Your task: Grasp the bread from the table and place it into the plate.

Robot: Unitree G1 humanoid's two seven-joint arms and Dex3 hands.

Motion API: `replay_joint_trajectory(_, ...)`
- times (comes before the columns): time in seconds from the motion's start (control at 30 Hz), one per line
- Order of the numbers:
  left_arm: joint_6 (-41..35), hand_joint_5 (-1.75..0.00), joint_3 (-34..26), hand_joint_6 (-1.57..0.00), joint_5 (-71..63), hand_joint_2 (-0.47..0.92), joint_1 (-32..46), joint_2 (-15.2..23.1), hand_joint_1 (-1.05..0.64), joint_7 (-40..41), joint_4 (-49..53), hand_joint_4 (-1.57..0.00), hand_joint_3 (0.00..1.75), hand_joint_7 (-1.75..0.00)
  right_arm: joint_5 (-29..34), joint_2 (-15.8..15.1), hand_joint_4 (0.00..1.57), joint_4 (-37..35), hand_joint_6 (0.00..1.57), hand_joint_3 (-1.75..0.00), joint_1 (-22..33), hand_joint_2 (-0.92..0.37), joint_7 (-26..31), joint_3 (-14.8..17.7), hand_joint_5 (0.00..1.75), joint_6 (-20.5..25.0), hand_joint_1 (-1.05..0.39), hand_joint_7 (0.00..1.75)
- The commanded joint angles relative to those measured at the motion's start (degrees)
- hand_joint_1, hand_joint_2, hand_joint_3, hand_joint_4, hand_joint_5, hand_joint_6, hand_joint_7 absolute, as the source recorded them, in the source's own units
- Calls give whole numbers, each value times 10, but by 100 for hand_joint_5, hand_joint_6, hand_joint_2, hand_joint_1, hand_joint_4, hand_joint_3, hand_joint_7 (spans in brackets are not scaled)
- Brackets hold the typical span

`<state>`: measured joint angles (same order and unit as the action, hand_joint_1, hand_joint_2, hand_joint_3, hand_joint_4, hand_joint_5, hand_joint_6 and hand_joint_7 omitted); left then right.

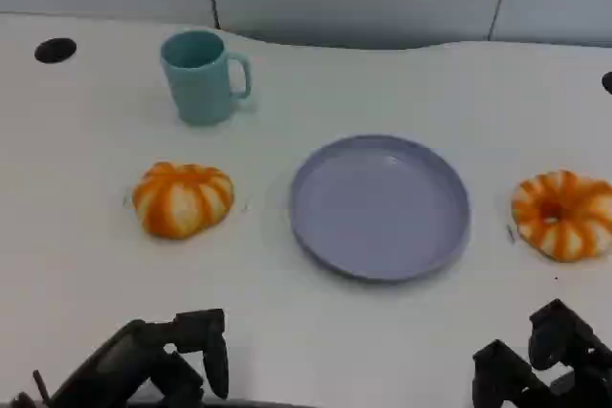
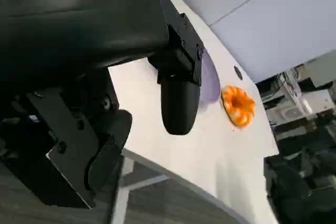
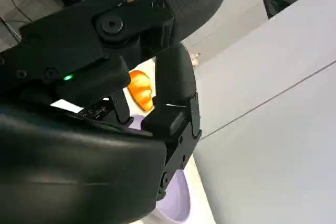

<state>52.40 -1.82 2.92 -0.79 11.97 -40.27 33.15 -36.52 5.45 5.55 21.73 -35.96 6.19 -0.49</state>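
Two orange-and-white striped breads lie on the white table: one (image 1: 182, 200) left of the plate, the other (image 1: 564, 214) right of it. The lavender plate (image 1: 380, 207) sits between them with nothing in it. My left hand (image 1: 163, 360) hovers at the table's front edge, well short of the left bread, fingers apart and holding nothing. My right hand (image 1: 540, 365) is at the front right, also holding nothing. In the left wrist view, past my left hand (image 2: 173, 77), lie the plate's rim (image 2: 211, 80) and the right bread (image 2: 239, 105). The right wrist view has my right hand (image 3: 131, 77), the left bread (image 3: 139, 88) and the plate (image 3: 176, 203).
A teal mug (image 1: 201, 75) stands behind the left bread, handle to the right. A black round hole (image 1: 54, 50) marks the far left of the table. A grey wall panel runs along the back edge.
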Motion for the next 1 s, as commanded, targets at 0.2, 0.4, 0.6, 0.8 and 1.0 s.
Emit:
replay_joint_trajectory(0.2,90,-175,26,-122,-50,3,-20,35,35,61,50,-134,151,-175,-7,-6,80,-3,66,0,-2,-86,-6,4,175,-4,-47,175)
replay_joint_trajectory(0.4,11,-175,36,-122,31,4,-9,21,35,55,23,-134,150,-175,-8,-6,80,-1,66,0,-1,-86,-4,5,175,-1,-47,175)
replay_joint_trajectory(0.6,-174,-175,29,-141,176,38,29,-7,-12,10,-78,-157,160,-175,-10,-6,79,3,67,0,1,-85,-1,5,175,2,-46,175)
replay_joint_trajectory(0.8,-202,-175,21,-143,176,38,37,-9,-13,5,-103,-157,159,-175,-11,-6,79,3,67,0,1,-85,-1,5,175,2,-46,175)
replay_joint_trajectory(1.0,-246,-175,14,-143,195,43,37,-11,-17,-2,-113,-157,155,-175,-8,-7,79,2,67,0,1,-85,-2,5,175,0,-46,175)
